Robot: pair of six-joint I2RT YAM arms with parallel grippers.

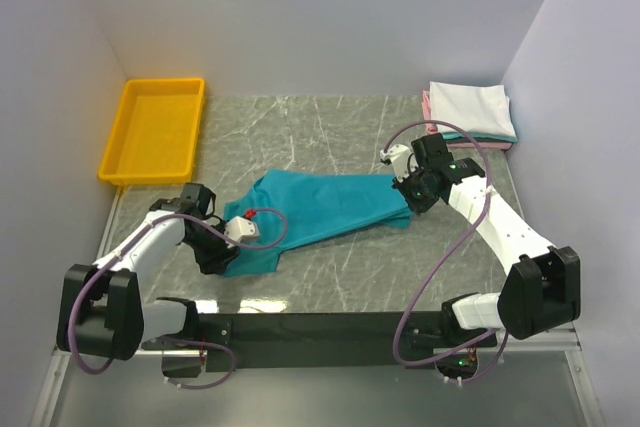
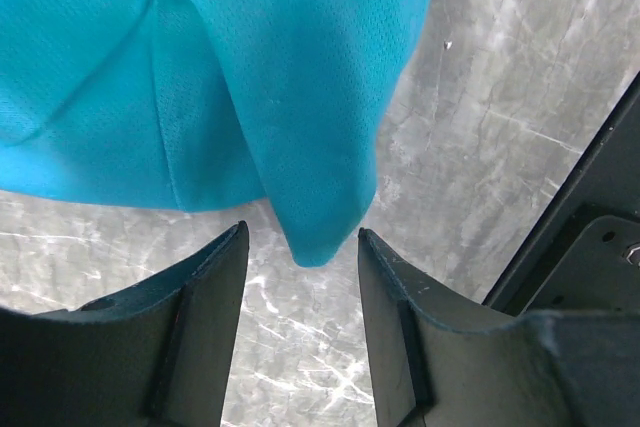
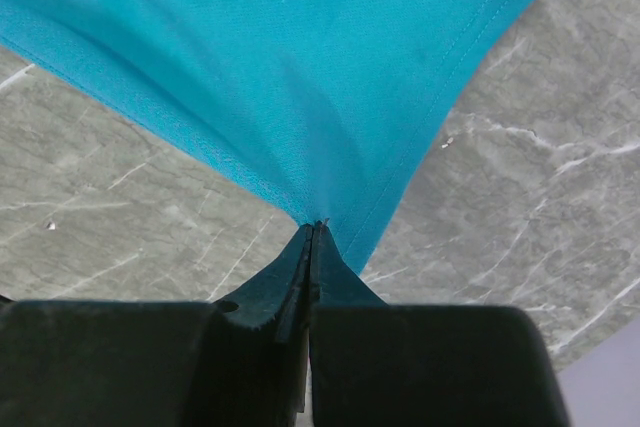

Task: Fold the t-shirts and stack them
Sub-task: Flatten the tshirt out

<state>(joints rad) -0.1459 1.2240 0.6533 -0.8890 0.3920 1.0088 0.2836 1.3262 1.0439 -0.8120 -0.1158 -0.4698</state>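
A teal t-shirt (image 1: 320, 209) lies crumpled and stretched across the middle of the marble table. My right gripper (image 1: 405, 187) is shut on the shirt's right edge; in the right wrist view the cloth (image 3: 300, 77) fans out from the closed tips (image 3: 313, 227). My left gripper (image 1: 232, 247) is open over the shirt's near-left corner; in the left wrist view a teal fold (image 2: 320, 207) hangs just ahead of the gap between the fingers (image 2: 302, 247), not gripped. A stack of folded t-shirts (image 1: 470, 112), white on top with pink and teal beneath, sits at the far right.
A yellow plastic bin (image 1: 155, 130) stands at the far left, with nothing in it. The black base bar (image 1: 320, 327) runs along the near edge. White walls close in the table on three sides.
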